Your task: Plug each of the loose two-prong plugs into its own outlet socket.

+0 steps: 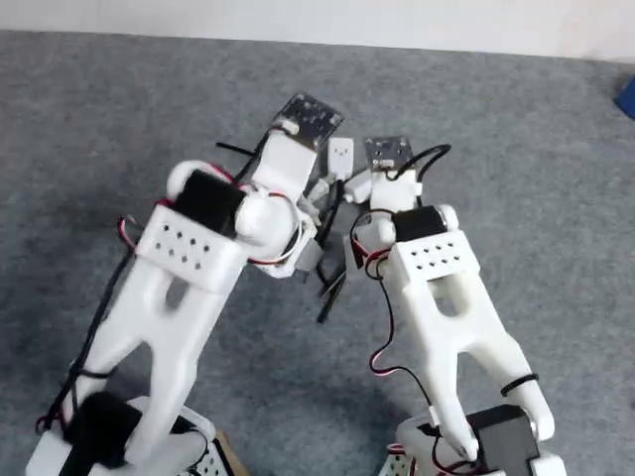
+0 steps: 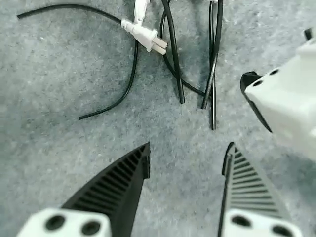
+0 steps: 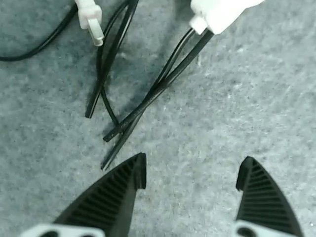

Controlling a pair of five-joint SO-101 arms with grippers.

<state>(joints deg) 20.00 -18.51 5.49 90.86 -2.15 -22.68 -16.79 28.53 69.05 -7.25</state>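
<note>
While the left gripper point(image 2: 188, 148) hangs over the grey mat point(image 2: 59, 163), its jaws stand wide apart with nothing between them. Its fingers point(image 2: 123, 182) are black, wedge-shaped and ribbed on their inner faces. The right gripper point(image 3: 194, 159) is spread wider and holds nothing, above the same fuzzy, felt-like surface.

Just beyond both sets of tips lie the black cables point(image 2: 173, 59), thin and smooth, several with cut ends. They cross one another in a loose tangle point(image 3: 148, 98). Farther out among them rests a white two-prong plug point(image 2: 145, 37), flat on the mat with its metal prongs bare and touching no socket. In the right wrist view it is cut off by the frame edge point(image 3: 90, 15).

A white moulded body point(image 3: 219, 12) with two black leads running from it is also cropped. Whether it has slots cannot be told. Part of the right arm, white plastic, shows at the edge of the left wrist view point(image 2: 291, 108).

From above, the left arm point(image 1: 189, 258) and right arm point(image 1: 437, 278) lean toward each other and cover most of the tangle. A small white block point(image 1: 340, 156) lies between their wrists.
</note>
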